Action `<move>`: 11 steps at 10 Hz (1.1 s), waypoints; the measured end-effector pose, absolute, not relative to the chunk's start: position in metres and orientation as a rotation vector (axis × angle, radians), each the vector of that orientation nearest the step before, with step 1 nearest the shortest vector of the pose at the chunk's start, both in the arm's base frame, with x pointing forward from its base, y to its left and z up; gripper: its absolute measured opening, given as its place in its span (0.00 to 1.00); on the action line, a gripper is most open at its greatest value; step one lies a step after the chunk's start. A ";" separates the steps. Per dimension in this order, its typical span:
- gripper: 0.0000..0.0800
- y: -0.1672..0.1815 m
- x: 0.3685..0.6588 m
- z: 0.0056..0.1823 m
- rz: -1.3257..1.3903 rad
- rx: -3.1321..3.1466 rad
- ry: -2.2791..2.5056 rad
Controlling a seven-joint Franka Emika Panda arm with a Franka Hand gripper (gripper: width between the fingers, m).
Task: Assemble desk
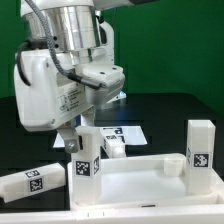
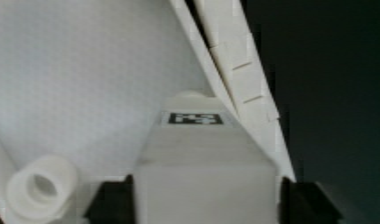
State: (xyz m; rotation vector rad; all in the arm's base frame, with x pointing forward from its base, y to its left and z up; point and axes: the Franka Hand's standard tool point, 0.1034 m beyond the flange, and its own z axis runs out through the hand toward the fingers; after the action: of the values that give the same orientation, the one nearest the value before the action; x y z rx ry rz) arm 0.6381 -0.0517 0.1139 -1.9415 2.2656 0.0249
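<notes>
The end effector is starting to let go of a leg. In the wrist view its dark fingers sit flush against two opposite flanks of the white block, with no gap showing on either side. This leg stands upright at the corner of the desk top on the exterior view's left, near the front edge of the counter. I cannot tell whether it is seated in its socket or only resting there.

The desk top lies flat along that front edge with its rim turned up. The wrist view shows a hollow ring on it, just beside the block. A standing leg rises at the desk top's end on the exterior view's right. A lying leg rests on its side near the front corner on the exterior view's left. What looks like a fourth leg sits just behind the desk top, beside the marker board.

The parts look like stiff, light plastic, smooth enough to slip or twist under a loose pinch. The square block gives two flat parallel faces, so a hold across them suits it, kept high enough to leave the lower end free for the socket. The desk top is broad and probably light, so it may skate across the counter when a leg is pressed or turned into it. Its rim is the likeliest place to take hold of it.
</notes>
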 end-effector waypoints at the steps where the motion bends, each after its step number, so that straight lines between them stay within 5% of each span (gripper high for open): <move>1: 0.66 -0.045 0.640 0.114 0.013 -2.167 2.069; 3: 0.80 -0.038 0.642 0.113 -0.012 -2.277 1.924; 9: 0.81 -0.034 0.634 0.104 -0.066 -2.948 0.890; 11: 0.81 -0.032 0.631 0.101 -0.057 -2.955 0.867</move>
State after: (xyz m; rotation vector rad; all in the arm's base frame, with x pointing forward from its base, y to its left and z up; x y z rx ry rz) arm 0.6315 -0.0317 0.1010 -2.9546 0.8674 -0.0568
